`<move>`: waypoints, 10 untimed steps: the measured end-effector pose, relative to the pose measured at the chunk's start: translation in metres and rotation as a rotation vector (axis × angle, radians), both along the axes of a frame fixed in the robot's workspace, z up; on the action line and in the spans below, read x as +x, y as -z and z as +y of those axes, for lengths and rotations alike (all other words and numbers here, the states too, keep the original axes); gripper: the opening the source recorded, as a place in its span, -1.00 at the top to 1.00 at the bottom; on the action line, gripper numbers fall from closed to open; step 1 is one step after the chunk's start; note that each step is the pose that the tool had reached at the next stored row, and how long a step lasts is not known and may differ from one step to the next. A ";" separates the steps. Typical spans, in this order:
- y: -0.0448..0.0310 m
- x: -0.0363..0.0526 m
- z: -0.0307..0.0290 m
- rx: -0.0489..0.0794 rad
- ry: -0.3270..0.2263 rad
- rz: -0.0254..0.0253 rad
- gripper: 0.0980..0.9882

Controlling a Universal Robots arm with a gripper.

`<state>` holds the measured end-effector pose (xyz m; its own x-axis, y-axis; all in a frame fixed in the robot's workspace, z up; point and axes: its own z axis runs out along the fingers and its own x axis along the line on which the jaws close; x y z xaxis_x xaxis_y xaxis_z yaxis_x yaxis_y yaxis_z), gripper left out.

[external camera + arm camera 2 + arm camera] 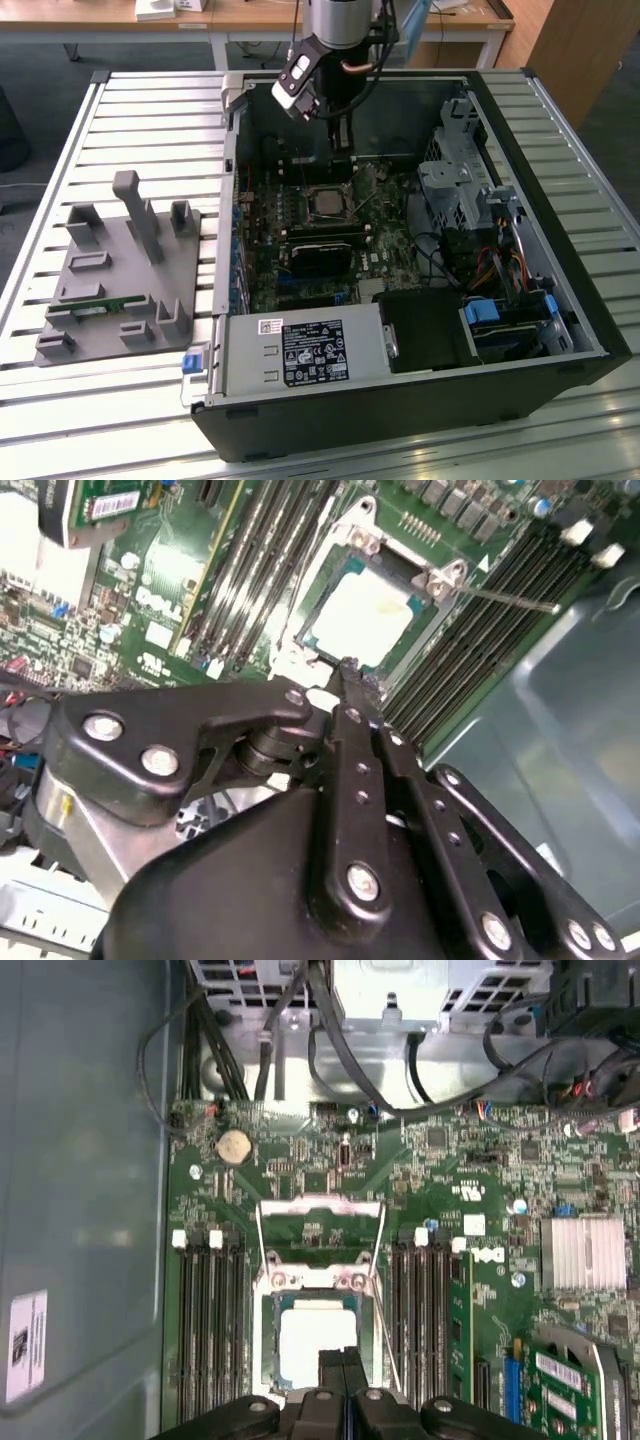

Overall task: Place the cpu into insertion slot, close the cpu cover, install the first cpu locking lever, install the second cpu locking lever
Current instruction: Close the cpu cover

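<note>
The claw is shut with nothing in it, right by the chip in its socket.

The claw [340, 1358] hangs inside the open computer case [560, 200], and its two fingers [328, 1370] are pressed tight together with nothing between them. Right at the claw's tip lies the cpu [318, 1328], flat in the insertion slot [270, 1322] with its silver top facing up. The tip is over the chip's near edge, but I cannot tell if it touches. Past the chip, on the side far from the claw, the cpu cover [320, 1207] is flipped open, so the green board [440, 1190] shows through its window. In the second wrist view, a thin metal lever [510, 598] sticks out to one side of the slot, away from the claw [348, 670]. In the exterior view the claw [342, 150] is just above the slot.
</note>
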<state>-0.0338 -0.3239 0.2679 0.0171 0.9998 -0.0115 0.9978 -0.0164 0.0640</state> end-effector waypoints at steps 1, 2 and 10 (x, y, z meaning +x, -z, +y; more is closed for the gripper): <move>0.0000 0.0032 0.0000 0.000 0.000 0.0060 0.98; 0.0001 0.0070 0.0000 0.000 -0.001 0.0129 0.98; 0.0007 0.0181 0.0000 -0.001 -0.049 0.0265 0.98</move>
<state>-0.0157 -0.3239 0.2672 -0.0321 0.9994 -0.0121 0.9988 0.0326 0.0375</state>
